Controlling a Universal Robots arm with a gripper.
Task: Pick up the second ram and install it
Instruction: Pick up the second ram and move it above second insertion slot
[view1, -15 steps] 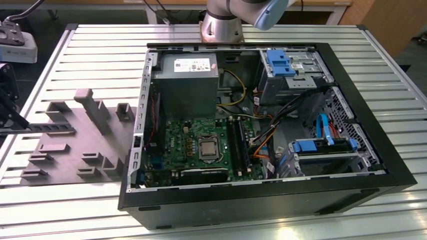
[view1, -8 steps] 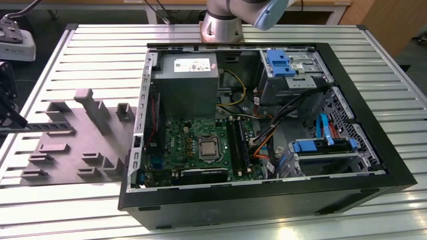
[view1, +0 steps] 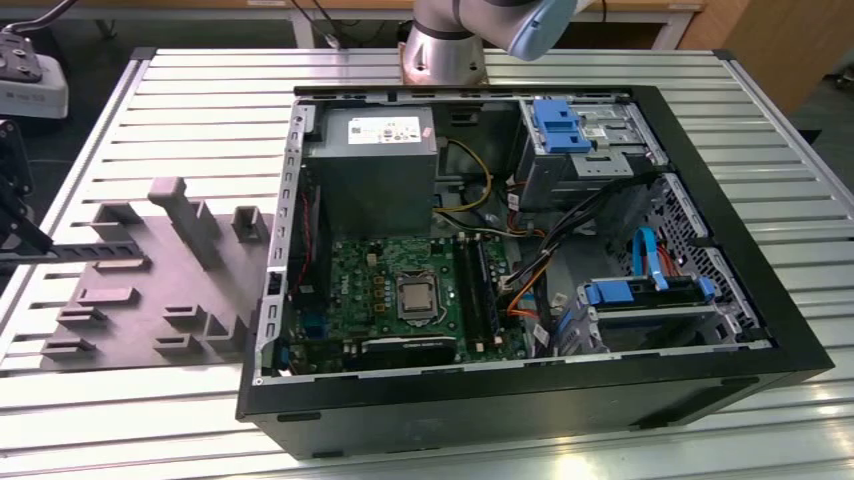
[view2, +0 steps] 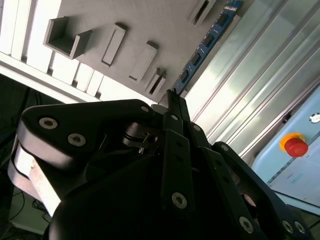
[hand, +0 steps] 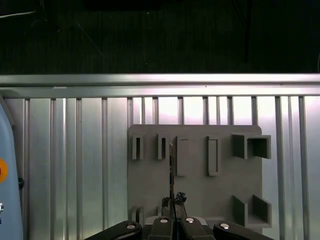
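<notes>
Holds the hand (hand: 173, 200) clenched on one end of the memory stick (view2: 206, 46), edge-on over the grey tray (hand: 200, 195) on the tabletop (hand: 65, 160). Keep the grip firm and the stick straight, clear of the tray's upright blocks; avoid twisting so thin a board.

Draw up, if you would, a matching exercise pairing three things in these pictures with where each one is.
Things:
1. slim dark memory stick with black chips
2. square silver processor chip
3. pale grey moulded plastic tray

Places:
A. on the slatted metal table, at the exterior view's left of the black computer case
B. clamped in the black pincer
C. on the green motherboard inside the case

Pairs: 1-B; 2-C; 3-A
</notes>
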